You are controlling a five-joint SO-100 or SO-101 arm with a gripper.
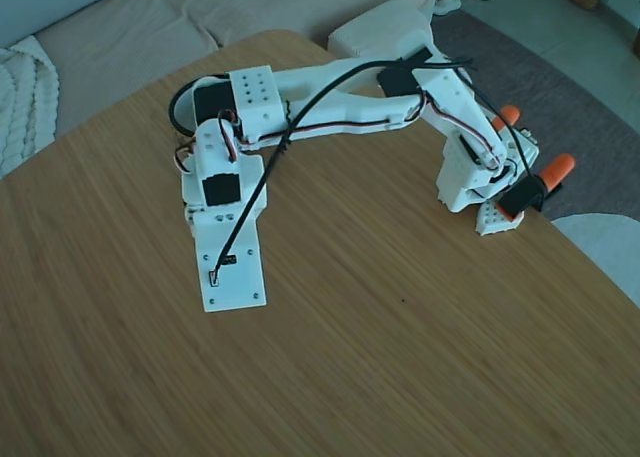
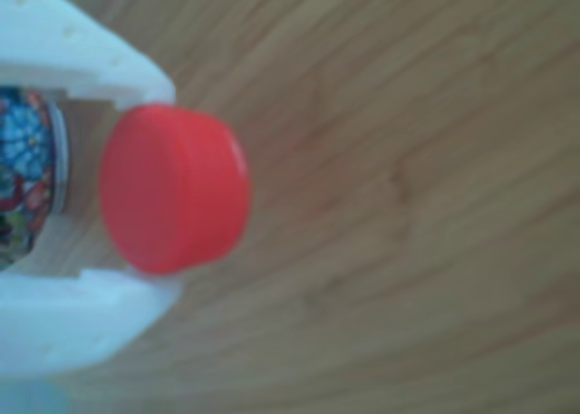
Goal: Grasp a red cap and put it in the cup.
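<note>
Closest in the other view: red cap [image 2: 174, 189] above the wooden table [image 2: 408, 206], right at the mouth of the gripper [image 2: 154, 183], white fingers [image 2: 86, 65] above and below it, pinching it. No long axis to speak of, round cap. Farther back between the fingers, the cup [image 2: 25, 183], only its colourful patterned band showing. In the fixed view, arm [image 1: 330, 102] folded low, hiding both cap and cup. No readable writing or brand anywhere.
</note>
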